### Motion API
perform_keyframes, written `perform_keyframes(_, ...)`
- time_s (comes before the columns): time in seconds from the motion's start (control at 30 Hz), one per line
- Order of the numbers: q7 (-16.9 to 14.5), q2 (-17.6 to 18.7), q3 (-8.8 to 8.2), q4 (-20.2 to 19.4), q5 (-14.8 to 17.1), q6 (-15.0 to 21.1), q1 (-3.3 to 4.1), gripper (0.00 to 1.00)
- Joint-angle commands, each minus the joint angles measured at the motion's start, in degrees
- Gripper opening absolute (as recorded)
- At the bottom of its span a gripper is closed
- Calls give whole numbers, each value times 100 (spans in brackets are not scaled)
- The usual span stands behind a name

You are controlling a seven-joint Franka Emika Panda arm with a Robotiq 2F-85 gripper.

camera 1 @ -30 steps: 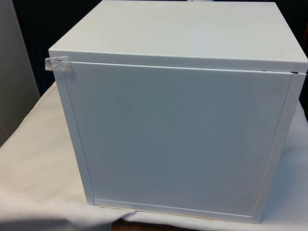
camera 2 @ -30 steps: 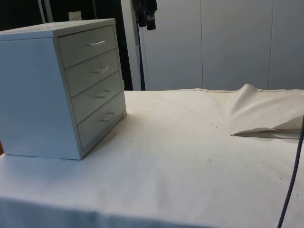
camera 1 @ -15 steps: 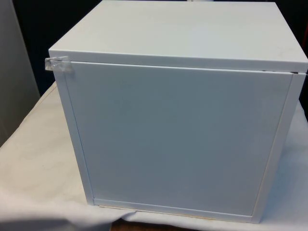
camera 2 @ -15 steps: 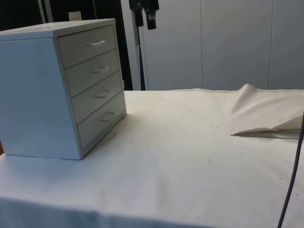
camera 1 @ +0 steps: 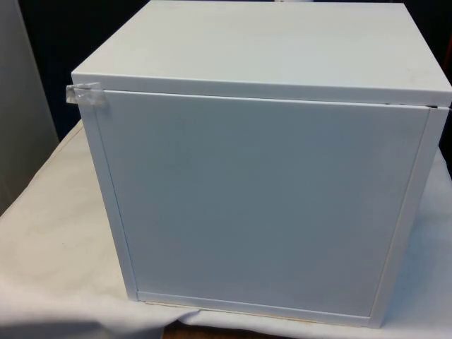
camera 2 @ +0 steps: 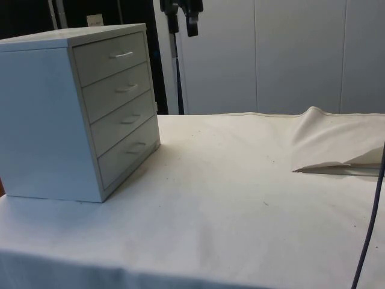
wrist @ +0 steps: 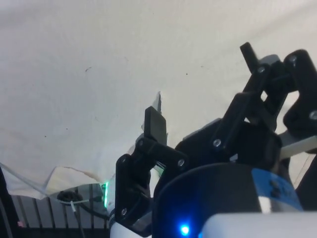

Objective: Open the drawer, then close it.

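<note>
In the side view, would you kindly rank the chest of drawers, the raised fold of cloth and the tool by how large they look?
1. Chest of drawers, nearest the camera.
2. Raised fold of cloth.
3. Tool, cut off by the picture's top edge and farther back, so its true rank is unsure.

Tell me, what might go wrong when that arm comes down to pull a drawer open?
The gripper hangs open, high above the table, clear of the chest of drawers, so the whole approach is ahead. The handles, like the top handle, are thin and shallow, so the fingers could slip off or miss. All four drawers are shut and stacked closely, so it might catch the wrong one. The chest merely stands on the cloth, so a pull might drag it.
</note>
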Motion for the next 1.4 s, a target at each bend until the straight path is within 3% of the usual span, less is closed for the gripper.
perform_keyframes(0.0, -63, -34, -6, -40, -6, 74, 0, 100)
perform_keyframes(1.37, -1650, 0, -17, -80, 115, 201, 6, 100)
